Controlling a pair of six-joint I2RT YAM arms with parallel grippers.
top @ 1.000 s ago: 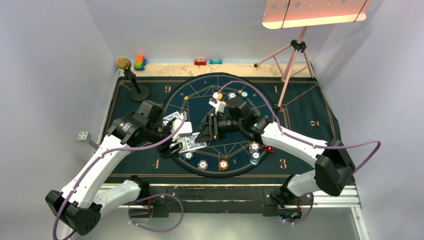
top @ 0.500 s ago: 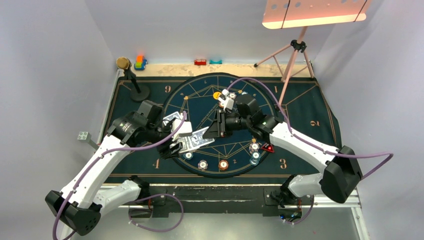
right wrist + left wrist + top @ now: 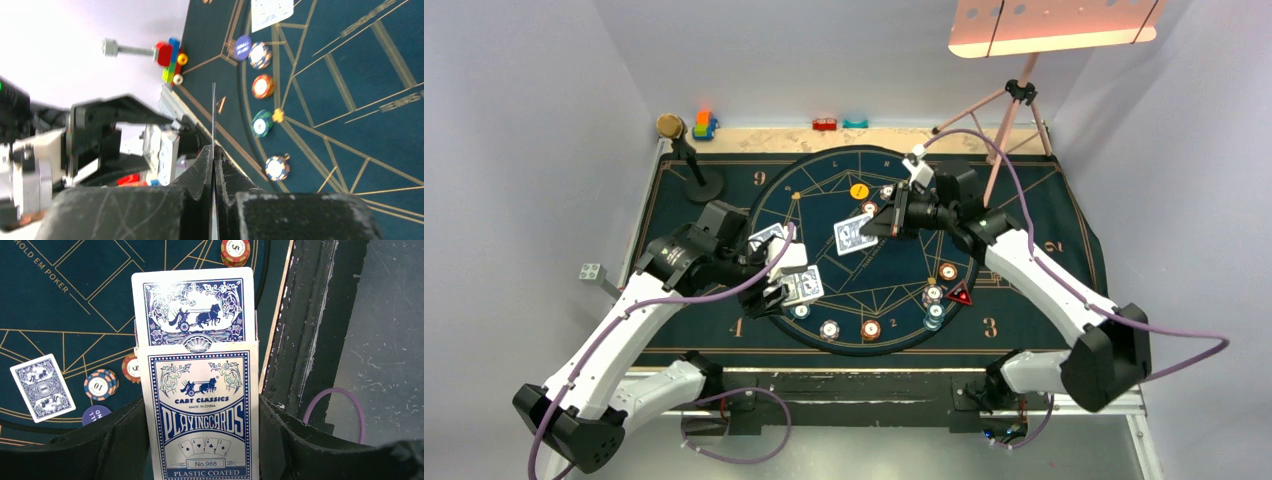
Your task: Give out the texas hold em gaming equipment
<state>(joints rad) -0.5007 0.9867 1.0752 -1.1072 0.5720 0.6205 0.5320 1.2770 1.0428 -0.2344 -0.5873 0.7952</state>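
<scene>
Fingers of the right gripper (image 3: pixel 876 224) are pinched shut on a single playing card (image 3: pixel 856 235), held in the air over the upper middle of the circle printed on the dark game mat (image 3: pixel 1044 215) in the overhead view. The left gripper (image 3: pixel 790 294), at centre left, is clamped on a card box (image 3: pixel 806 284). One loose card (image 3: pixel 767 236) lies on the mat just above the left wrist. Poker chips (image 3: pixel 871 329) line the circle's lower rim, more cluster beside a red triangular marker (image 3: pixel 961 296) at lower right, and a yellow disc (image 3: pixel 859 190) sits close above the held card. A card let go from this height could glide onto those chips or the disc, and the circle's centre looks like the barest landing room. A tripod stand (image 3: pixel 1009 130) has a leg near the right forearm, so a swing toward the upper right risks a knock. In the left wrist view, the box fills the lower centre between the dark fingers (image 3: pixel 115 440), with its top card (image 3: pixel 192 310) slid halfway out. Tipping the box forward could spill that card. The black near edge of the worktop (image 3: pixel 300 340) runs just right of the box, leaving little room on that side. In the right wrist view, the fingers (image 3: pixel 202 167) meet on the card, seen edge-on as a thin upright line. So slight a hold might let it twist or slip. Chips curve down the right side, apart from it.
</scene>
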